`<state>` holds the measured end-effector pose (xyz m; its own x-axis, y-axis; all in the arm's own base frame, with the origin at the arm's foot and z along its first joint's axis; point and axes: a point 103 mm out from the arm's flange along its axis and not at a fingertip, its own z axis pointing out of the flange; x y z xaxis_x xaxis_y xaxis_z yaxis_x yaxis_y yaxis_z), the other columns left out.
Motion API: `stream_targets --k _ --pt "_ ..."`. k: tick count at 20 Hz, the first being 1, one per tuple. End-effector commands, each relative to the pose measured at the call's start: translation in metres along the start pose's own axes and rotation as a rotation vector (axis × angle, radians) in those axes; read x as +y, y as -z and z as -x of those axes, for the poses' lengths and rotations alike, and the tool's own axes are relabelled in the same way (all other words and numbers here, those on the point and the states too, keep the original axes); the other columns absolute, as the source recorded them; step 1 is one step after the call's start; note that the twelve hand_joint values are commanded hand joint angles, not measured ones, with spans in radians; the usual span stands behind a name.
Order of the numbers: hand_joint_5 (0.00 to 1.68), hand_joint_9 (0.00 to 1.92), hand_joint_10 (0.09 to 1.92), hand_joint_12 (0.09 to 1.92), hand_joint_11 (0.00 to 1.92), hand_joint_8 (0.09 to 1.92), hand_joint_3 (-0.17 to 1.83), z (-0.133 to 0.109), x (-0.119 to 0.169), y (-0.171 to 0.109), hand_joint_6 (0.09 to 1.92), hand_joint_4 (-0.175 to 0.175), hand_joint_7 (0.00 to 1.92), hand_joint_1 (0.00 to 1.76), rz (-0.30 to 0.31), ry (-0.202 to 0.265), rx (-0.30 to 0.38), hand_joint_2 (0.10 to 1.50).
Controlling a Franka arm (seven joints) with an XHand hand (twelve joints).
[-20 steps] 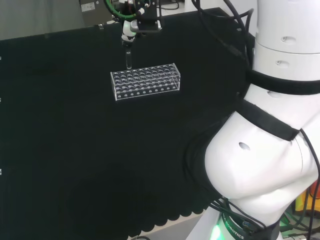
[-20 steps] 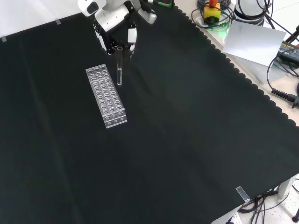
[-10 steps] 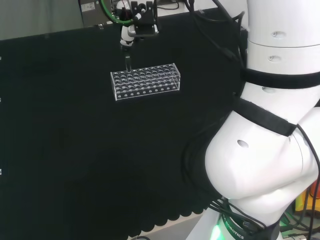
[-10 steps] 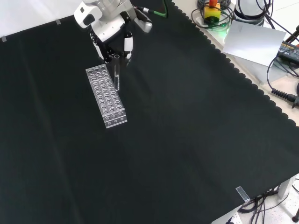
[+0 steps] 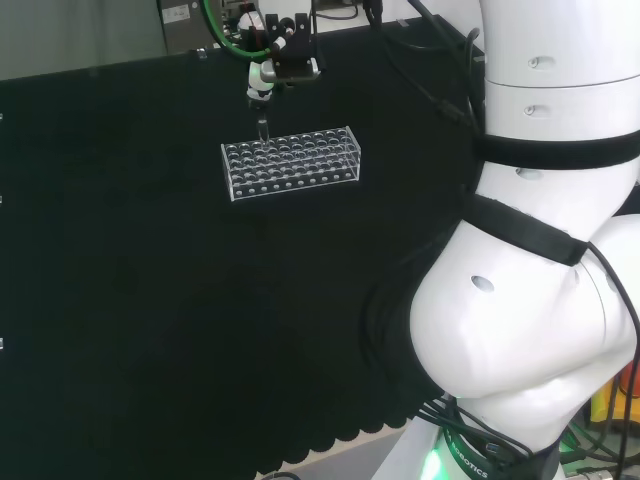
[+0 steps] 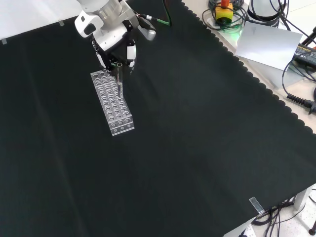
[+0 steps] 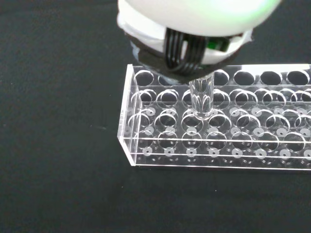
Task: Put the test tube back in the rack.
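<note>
A clear plastic rack (image 5: 290, 162) with several rows of round holes lies on the black cloth, also seen as a long block in the front view (image 6: 112, 101). The hand (image 6: 109, 34) hangs above the rack's far end, fingers curled round the top of an upright clear test tube (image 6: 119, 78). In the head view the hand (image 5: 268, 72) sits just behind the rack's left part with the test tube (image 5: 262, 128) pointing down at it. From the wrist, the test tube (image 7: 201, 99) has its round bottom close over the rack (image 7: 218, 141), above a hole in a middle row.
A black cloth (image 6: 197, 148) covers the bench with wide bare room around the rack. Cables, a yellow and red button box (image 6: 224, 12) and a sheet of paper (image 6: 266, 44) lie beyond the cloth's scalloped edge. The arm's white links (image 5: 530, 300) stand at the head view's right.
The hand has lowered the test tube, with a small shift sideways, over the rack's holes, and the tube's tip now sits lower, at the rack's top.
</note>
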<state>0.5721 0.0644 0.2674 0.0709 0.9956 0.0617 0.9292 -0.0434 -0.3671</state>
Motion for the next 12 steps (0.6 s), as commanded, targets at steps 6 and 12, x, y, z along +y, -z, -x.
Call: stream_targets --k 6,12 --pt "1.39 1.4 0.41 0.91 1.26 0.25 0.51 0.0119 0.0099 -0.0058 0.35 -0.175 1.84 1.44 -0.015 -0.025 0.021 0.67" --pt "1.39 1.4 0.41 0.91 1.26 0.25 0.51 0.0132 0.0134 -0.0084 0.35 -0.175 1.84 1.44 -0.025 -0.031 0.025 0.67"
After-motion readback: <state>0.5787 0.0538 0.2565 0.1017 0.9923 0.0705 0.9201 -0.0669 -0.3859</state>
